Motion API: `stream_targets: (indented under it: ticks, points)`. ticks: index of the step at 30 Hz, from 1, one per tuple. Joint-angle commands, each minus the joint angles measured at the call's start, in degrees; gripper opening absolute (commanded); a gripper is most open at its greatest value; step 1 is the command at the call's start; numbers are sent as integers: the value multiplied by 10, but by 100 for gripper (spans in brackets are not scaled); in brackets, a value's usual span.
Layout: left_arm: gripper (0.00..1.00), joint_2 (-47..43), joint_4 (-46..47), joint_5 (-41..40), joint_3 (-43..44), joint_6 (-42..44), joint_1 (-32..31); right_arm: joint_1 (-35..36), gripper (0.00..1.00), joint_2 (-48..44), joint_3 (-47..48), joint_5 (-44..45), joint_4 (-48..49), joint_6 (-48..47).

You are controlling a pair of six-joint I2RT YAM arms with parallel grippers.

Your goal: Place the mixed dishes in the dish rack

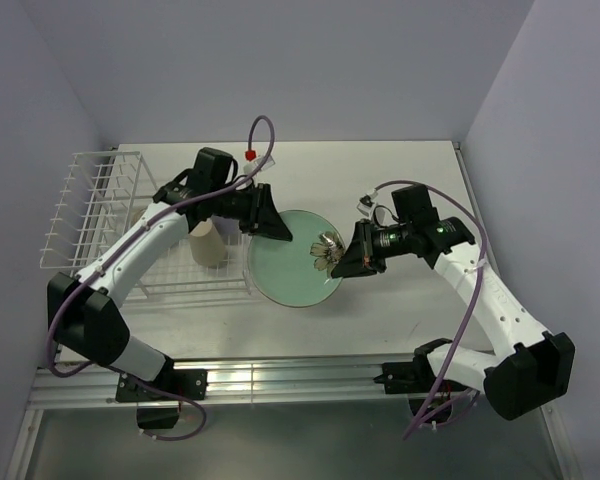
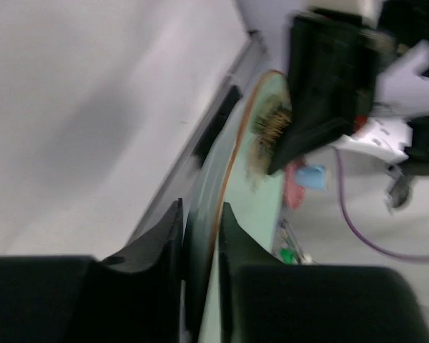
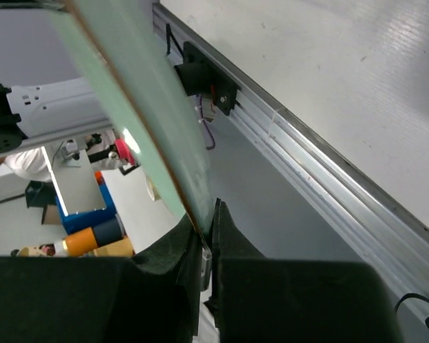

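Above the middle of the surface (image 1: 380,180), just beside the dish rack (image 1: 90,200), the pale green plate (image 1: 290,265) is being held between the two arms and appears to be lifted clear of the surface. Its right rim, near the flower motif (image 1: 327,250), is being pinched by the right gripper (image 1: 340,262), whose jaws are almost fully closed on the thin edge; this is shown clearly in the right wrist view. The opposite rim is being straddled by the left gripper (image 1: 278,233). In the left wrist view, a dark finger (image 2: 164,236) is seen on each side of the rim with very little room left. The view is blurred, so it cannot be told whether the plate is really being gripped there.

The step in hand is judged to be a handover of the plate from the right arm to the left, which is the arm nearer to the rack. For the next move, a firm hold by the left gripper is needed before the right one lets go. After that, the plate must be turned on edge and guided between the upright tines.

The plate is round, flat, smooth and glossy, with a thin brownish rim. The rack is made of thin white wire in an open grid. A beige tumbler (image 1: 208,245), matte and slightly tapered, is standing upside down inside it.
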Motion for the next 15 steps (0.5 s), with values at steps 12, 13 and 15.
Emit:
stream_targets:
  ticks: [12, 13, 15]
  points:
    - [0, -115, 120, 101, -35, -102, -19, 20, 18, 57, 114, -63, 60, -32]
    - [0, -115, 100, 91, -29, -92, -18, 23, 28, 59, 119, -58, 54, -36]
    - [0, -112, 68, 70, -3, -76, -18, 25, 52, 65, 134, -51, 44, -43]
